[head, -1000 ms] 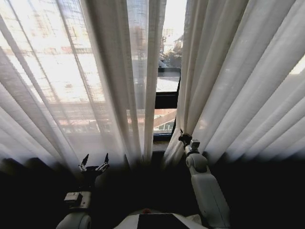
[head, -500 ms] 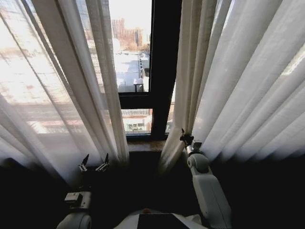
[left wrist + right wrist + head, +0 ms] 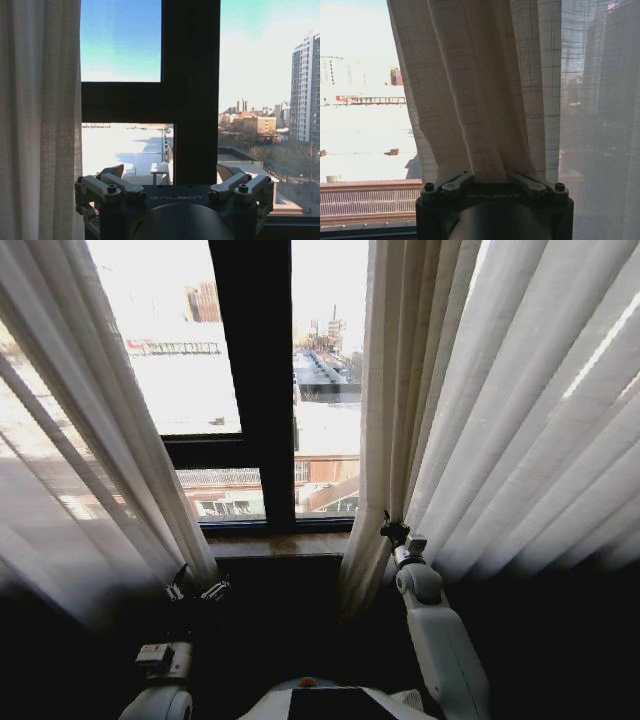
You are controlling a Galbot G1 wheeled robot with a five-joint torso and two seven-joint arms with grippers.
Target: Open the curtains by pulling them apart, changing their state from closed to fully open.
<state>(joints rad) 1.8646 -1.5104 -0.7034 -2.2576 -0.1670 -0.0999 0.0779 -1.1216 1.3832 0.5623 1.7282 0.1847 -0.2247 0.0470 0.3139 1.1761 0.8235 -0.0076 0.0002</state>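
The curtains hang apart as two sheer cream pleated panels. The left curtain (image 3: 90, 440) ends beside my left gripper (image 3: 197, 587), which is open and low, holding nothing. In the left wrist view that left gripper (image 3: 170, 172) faces bare glass, with the left curtain (image 3: 40, 125) off to one side. The right curtain (image 3: 500, 420) has its inner edge bunched at my right gripper (image 3: 392, 532), which is shut on the fabric. In the right wrist view the folds of the right curtain (image 3: 470, 100) gather down into the right gripper (image 3: 490, 176).
Black window frame bars (image 3: 258, 390) and a sill (image 3: 280, 540) show in the gap, with city rooftops beyond the glass. The same frame bars (image 3: 192, 90) stand straight ahead of the left gripper. The area below the sill is dark.
The whole view has shifted rightward along the window. The gap between the panels has widened, with the right curtain's edge staying in the right gripper. The left gripper remains open.
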